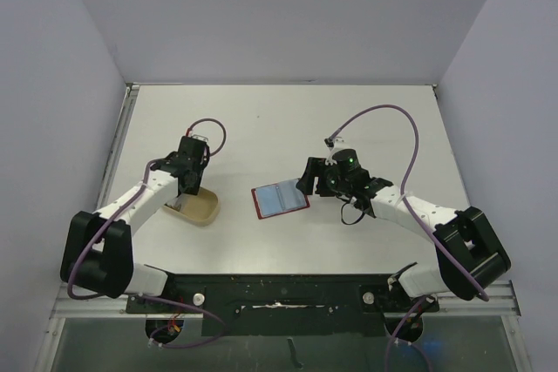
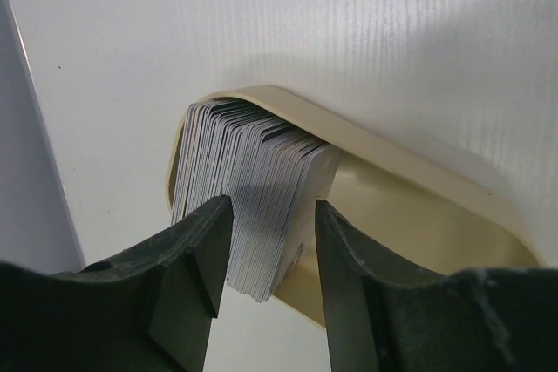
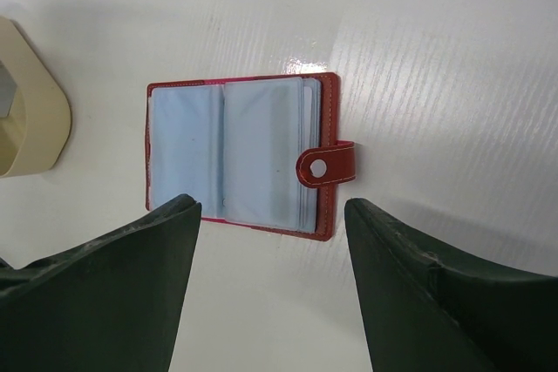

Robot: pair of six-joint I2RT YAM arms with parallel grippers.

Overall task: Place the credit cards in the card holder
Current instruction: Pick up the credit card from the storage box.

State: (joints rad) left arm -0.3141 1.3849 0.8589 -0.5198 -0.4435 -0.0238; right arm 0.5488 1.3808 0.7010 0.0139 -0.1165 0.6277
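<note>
A: Where do we log the credit cards?

B: All of them in the tan dish, on the left of the surface. They stand on edge, packed face to face and fanned a little. We see none in the wallet.

A: Why on edge?

B: Our guess is that it leaves the edges free. A card lying flat on the surface would give the fingers nothing to get under.

A: And the left pincer?

B: It is down over the near end of the stack, fingers apart, one on each side of a bundle of cards. The finger on the left looks to be against the stack. A sliver of dish shows beside the other, so we put it down as not clamped. We judge the step to be singling out a card, and the worry is that several come up together.

A: The card holder?

B: It lies right of the dish, well apart from it, near the middle of the surface. It is spread open and flat, pale blue sleeves up, snap tab unfastened and folded back in over the edge of the sleeves. Open like that, the pockets are reachable from above.

A: The right pincer?

B: It hovers just right of the holder, fingers spread wide, gripping nothing. We read it as placed to pin the wallet, or to take a card handed over. We cannot tell from here which sleeve mouths face it.
</note>
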